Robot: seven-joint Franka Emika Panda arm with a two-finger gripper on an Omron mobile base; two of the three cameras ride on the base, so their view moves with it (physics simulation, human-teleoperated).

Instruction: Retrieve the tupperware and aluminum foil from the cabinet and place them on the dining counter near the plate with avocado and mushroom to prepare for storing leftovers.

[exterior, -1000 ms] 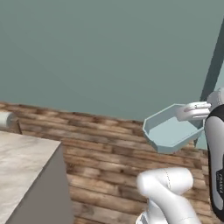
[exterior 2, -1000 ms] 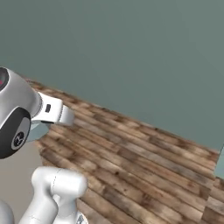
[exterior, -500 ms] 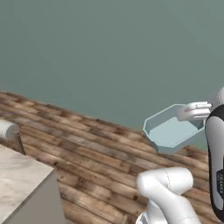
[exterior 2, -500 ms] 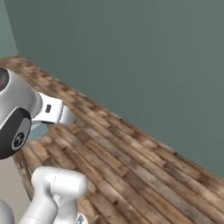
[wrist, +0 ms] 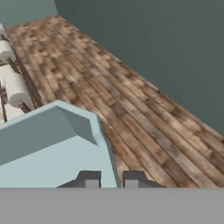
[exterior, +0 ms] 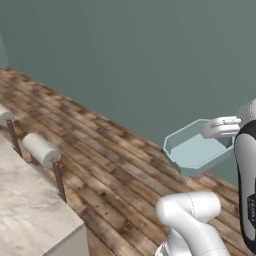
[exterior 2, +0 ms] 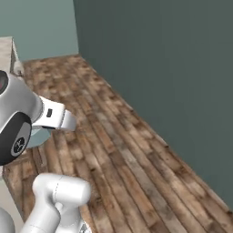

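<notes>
tupperware (exterior 2: 40,135) partly hidden behind arm, dining counter (exterior: 27,210) cut off

Arm raised at right edge of left base view, gripper (wrist: 111,180) clamped on tupperware (exterior: 196,152) rim, wrist roughly horizontal.

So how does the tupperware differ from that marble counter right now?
The tupperware is pale blue-grey plastic, while the counter is beige veined marble. The tupperware is a small open tub with a flared rim; the counter is a broad flat slab. The tupperware hangs in the air above the wood floor, clamped at its rim by the shut tool; the counter stands on the floor with stools beside it.
</notes>
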